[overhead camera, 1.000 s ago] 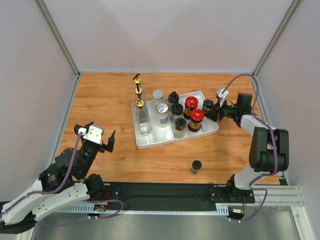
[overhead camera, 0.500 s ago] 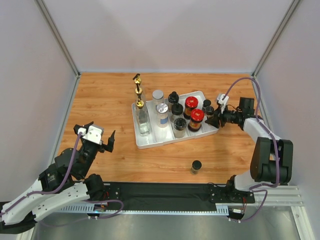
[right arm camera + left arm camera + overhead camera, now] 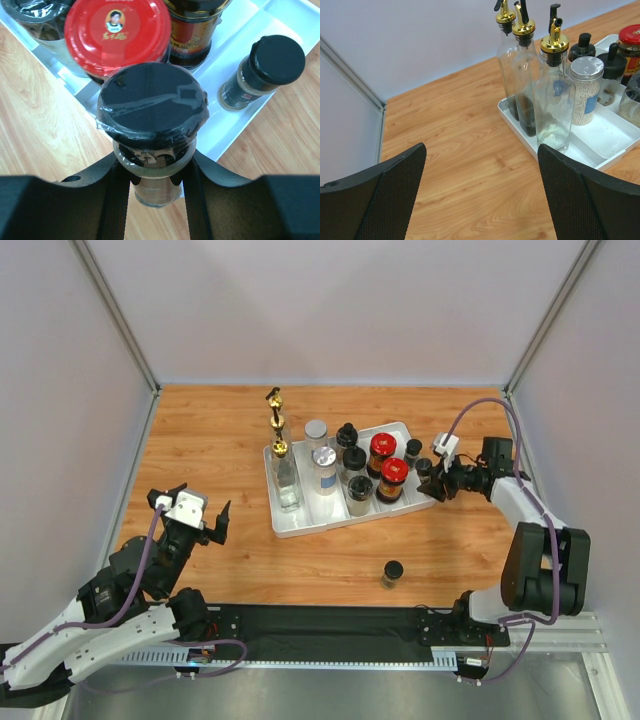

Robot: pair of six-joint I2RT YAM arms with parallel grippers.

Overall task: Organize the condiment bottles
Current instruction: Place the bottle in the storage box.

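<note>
The right arm's jaws are pinching a black-capped spice jar (image 3: 152, 107) by its glass body, just under the cap. Over the last second they have carried it along the right end of the white tray (image 3: 292, 530), from beside the far right corner toward the near right one. It now sits at the tray's right rim, partly over bare table (image 3: 200, 460) (whether it is lifted or resting cannot be told). That shift suggests the arm is lining up a free spot, so this jar does not yet count as placed. Inside the tray, just beyond the rim from the held jar, stand a second spice jar (image 3: 262, 70) and a red-lidded jar (image 3: 122, 35), which leaves little room there. The gold-spouted bottles (image 3: 552, 95) fill the tray's left end. 1 more black-capped jar (image 3: 392, 572) stands alone on the table, well apart from the tray on its near side, so at least 2 jars remain. The left arm's jaws are spread wide, well to the left of the tray, and have not moved.
</note>
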